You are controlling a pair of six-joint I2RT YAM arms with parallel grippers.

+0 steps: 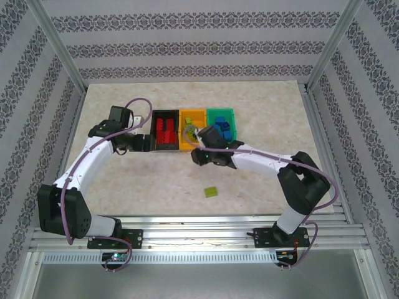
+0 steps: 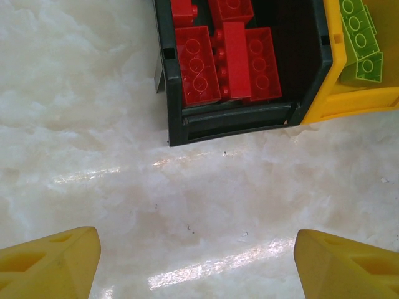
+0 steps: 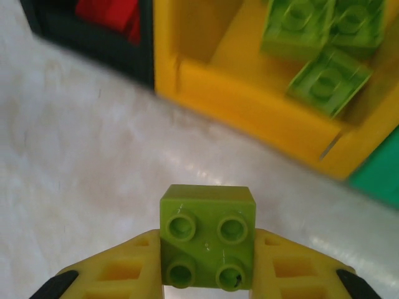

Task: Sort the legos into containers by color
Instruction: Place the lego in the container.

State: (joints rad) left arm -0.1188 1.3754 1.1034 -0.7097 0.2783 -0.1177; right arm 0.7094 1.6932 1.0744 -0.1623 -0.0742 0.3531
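There's the right pincer (image 3: 207,271), opening around a lime brick (image 3: 207,227), studs facing its wrist camera, hovering just in front of the orange-yellow bin (image 3: 249,106). More lime bricks (image 3: 315,43) sit inside that bin. The black bin (image 1: 153,131) touches its left side, packed with red bricks (image 2: 224,59). The green bin (image 1: 221,111) stands on its right side, blue bricks (image 1: 222,129) in it. The left pincer (image 2: 199,268) gapes wide and empty over the bench (image 2: 93,124), front-left of the orange-yellow bin. One loose lime piece (image 1: 212,192) lies well in front of it.
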